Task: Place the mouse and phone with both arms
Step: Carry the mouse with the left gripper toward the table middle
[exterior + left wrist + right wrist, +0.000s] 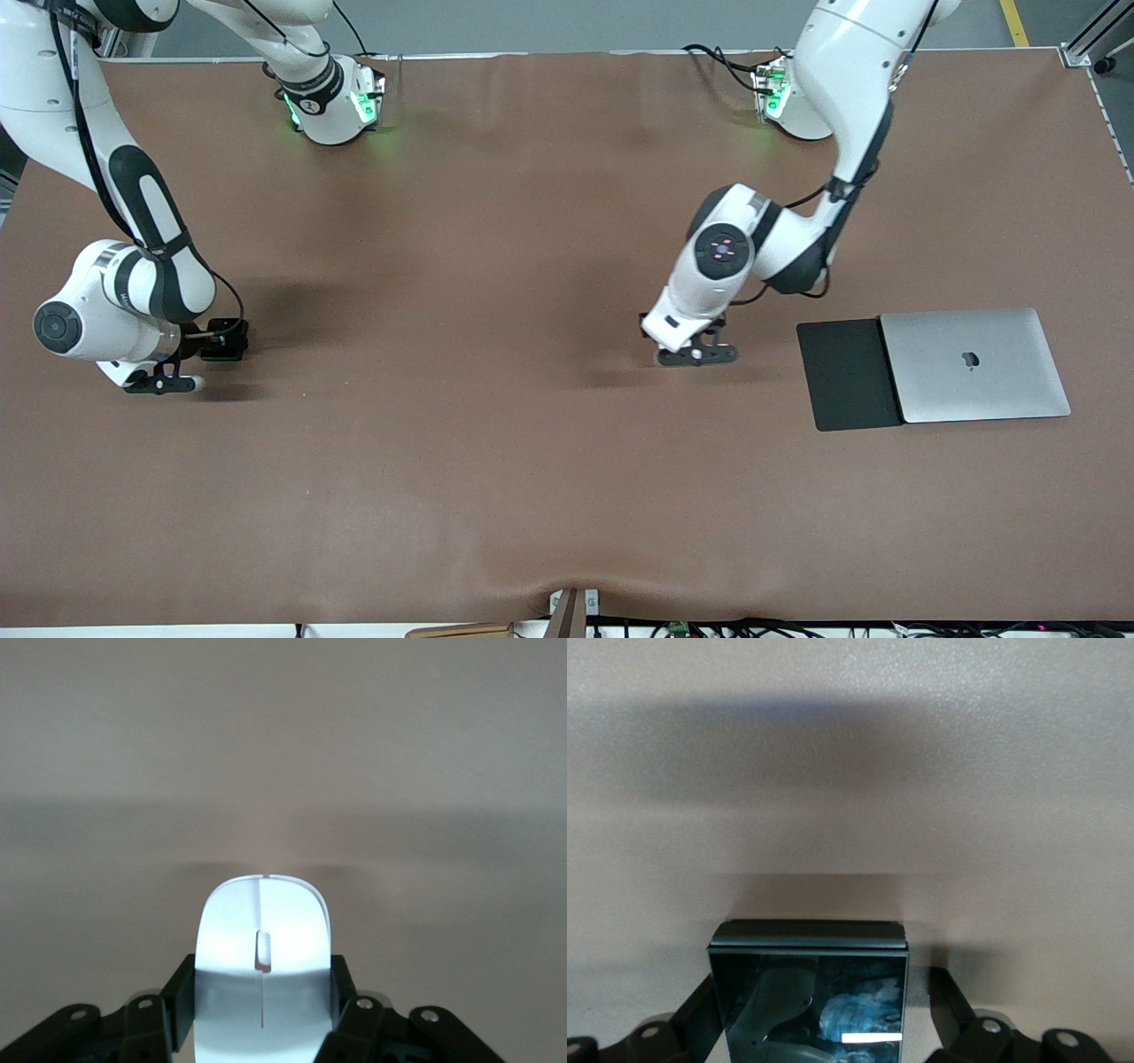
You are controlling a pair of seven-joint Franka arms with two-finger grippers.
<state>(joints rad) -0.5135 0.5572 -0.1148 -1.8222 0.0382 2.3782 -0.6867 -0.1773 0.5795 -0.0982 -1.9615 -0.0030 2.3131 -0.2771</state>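
Note:
The white mouse lies between the fingers of my left gripper, and both pads press on its sides. In the front view this gripper is raised over the middle of the table and hides the mouse. The black glossy phone lies flat on the table between the fingers of my right gripper. One finger is at its edge and a strip of table shows between the phone and the second finger. In the front view the right gripper is low at the right arm's end of the table and hides the phone.
A closed silver laptop lies toward the left arm's end of the table. A flat black mouse pad lies beside it, between the laptop and my left gripper. The brown table cover is bare between the two grippers.

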